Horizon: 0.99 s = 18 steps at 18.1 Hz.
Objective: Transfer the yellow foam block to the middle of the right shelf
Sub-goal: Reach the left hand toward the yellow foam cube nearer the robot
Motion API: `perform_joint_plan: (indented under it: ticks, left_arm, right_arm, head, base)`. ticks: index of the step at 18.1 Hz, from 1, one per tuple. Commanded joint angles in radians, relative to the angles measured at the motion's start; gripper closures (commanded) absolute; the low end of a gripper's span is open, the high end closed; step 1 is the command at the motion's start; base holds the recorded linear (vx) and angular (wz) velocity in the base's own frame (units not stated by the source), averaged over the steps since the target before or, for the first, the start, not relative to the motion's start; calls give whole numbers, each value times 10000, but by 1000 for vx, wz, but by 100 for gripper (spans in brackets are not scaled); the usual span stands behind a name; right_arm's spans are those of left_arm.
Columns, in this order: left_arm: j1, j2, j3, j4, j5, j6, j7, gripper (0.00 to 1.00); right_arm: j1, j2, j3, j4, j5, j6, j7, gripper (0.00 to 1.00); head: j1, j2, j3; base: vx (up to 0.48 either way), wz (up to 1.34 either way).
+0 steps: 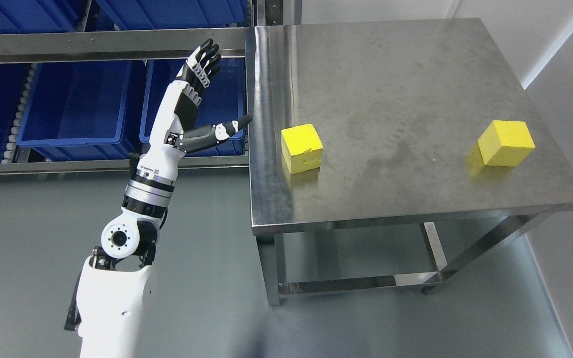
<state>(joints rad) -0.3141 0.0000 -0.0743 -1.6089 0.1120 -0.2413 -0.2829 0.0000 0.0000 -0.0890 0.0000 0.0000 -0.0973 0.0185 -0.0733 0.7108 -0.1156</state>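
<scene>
Two yellow foam blocks sit on a steel table. One block is near the table's left edge, the other near its right edge. My left hand is raised left of the table, in front of the shelf, open and empty, fingers spread upward and thumb pointing toward the table edge. It is a short way left of the nearer block and touches nothing. The right arm is out of view.
A metal shelf rack with several blue bins stands behind the left arm. The table has lower steel crossbars. Grey floor lies at the left and front; a white wall runs along the right.
</scene>
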Motion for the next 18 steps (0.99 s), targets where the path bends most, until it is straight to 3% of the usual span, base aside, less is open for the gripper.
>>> perform_joint_plan:
  ticks: [1,3,5,8,11,18]
  left_arm:
    - [226,175,6,-63,0,-26,-9,0]
    - [227,175,68,-64,0,-193,-9,0]
    - [211,671,68,-94,0,-973,-146,0]
    - [226,2005,221,-94,0,-1513,-1582,0]
    - [242,2806,436,28,-152,-1499,-3347,0]
    - [-308,2194,253,1606,-2574,-1376,-3997,0]
  right_arm:
    - [-16,-175,0,-174,0,7,-1,0]
    - [-16,-175,0,-174,0,7,-1,0]
    - [-16,-175,0,-174,0,7,-1,0]
    - [-31,-175,0,-174,0,7,-1,0]
    - [-16,-175,0,-174,0,7,-1,0]
    - [-16,-175,0,-174,-15,7,-1,0]
  head:
    - [0,0,0]
    - [0,0,0]
    - [0,0,0]
    - [0,0,0]
    - [0,0,0]
    - [0,0,0]
  base:
    - [7,42]
    - [0,0]
    - [0,0]
    - [0,0]
    - [0,0]
    - [0,0]
